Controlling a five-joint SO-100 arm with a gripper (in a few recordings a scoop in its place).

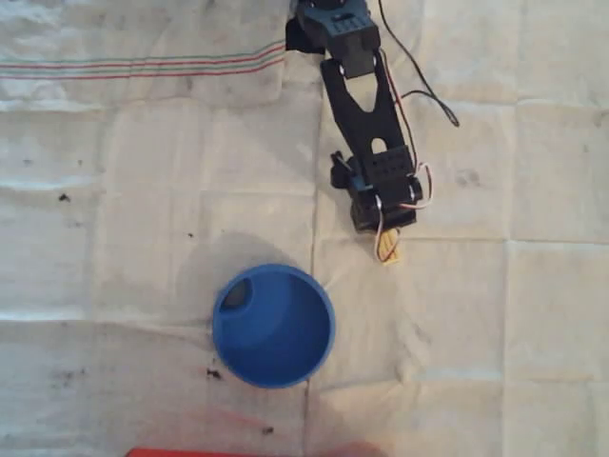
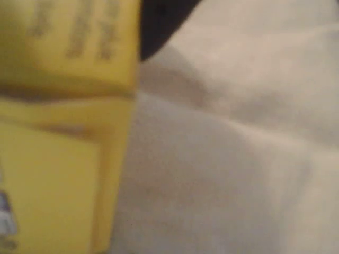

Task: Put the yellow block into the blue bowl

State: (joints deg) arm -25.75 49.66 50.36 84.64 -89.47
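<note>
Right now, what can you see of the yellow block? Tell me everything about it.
The yellow block shows in the overhead view as a small pale-yellow tip with faint orange marks, poking out below the claw, up and to the right of the blue bowl and outside it. In the wrist view it fills the left side, blurred, yellow with dark printed lettering near the top. Whether it touches the white cloth cannot be told.

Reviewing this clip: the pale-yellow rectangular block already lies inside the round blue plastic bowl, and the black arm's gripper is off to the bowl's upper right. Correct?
Not quite. In the overhead view the pale-yellow rectangular block is at the gripper, outside the round blue plastic bowl. The gripper's position is as stated.
</note>
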